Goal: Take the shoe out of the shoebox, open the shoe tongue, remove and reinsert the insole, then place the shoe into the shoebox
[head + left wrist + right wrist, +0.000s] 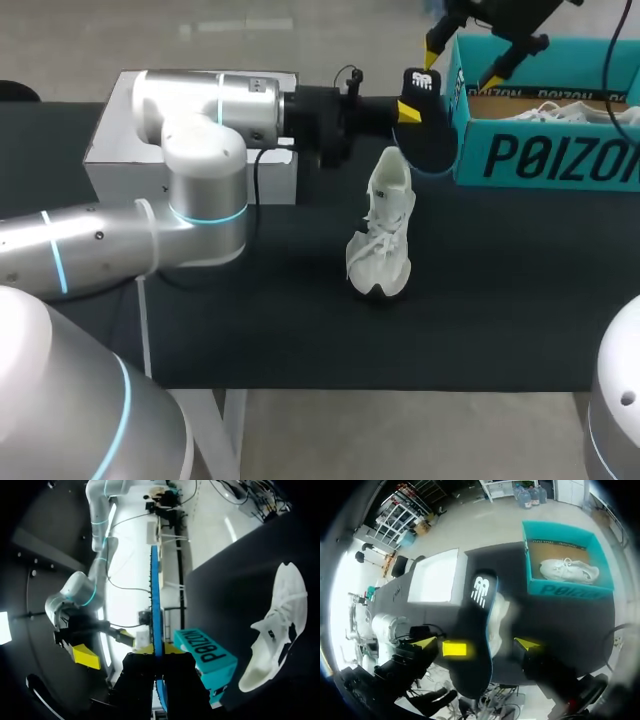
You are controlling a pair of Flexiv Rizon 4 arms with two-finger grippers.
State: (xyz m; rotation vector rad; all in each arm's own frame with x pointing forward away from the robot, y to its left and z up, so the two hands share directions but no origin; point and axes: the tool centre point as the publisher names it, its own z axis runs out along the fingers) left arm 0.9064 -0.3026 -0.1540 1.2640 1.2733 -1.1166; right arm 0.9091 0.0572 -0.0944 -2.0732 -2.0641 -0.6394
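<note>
A black insole (428, 135) with a blue rim hangs in the air above the table, and my left gripper (412, 110) is shut on it. In the left wrist view the insole (154, 605) shows edge-on between that gripper's (155, 651) fingers. My right gripper (463, 60) stands open just behind the insole, over the near corner of the teal shoebox (540, 155). In the right wrist view the insole (481, 625) lies between that gripper's (475, 643) spread yellow tips. A white shoe (382, 240) stands on the dark table below the insole.
A second white shoe (560, 110) lies inside the shoebox at the back right. A white box (120, 150) sits at the back left, partly behind my left arm (200, 110). The table's front strip holds nothing.
</note>
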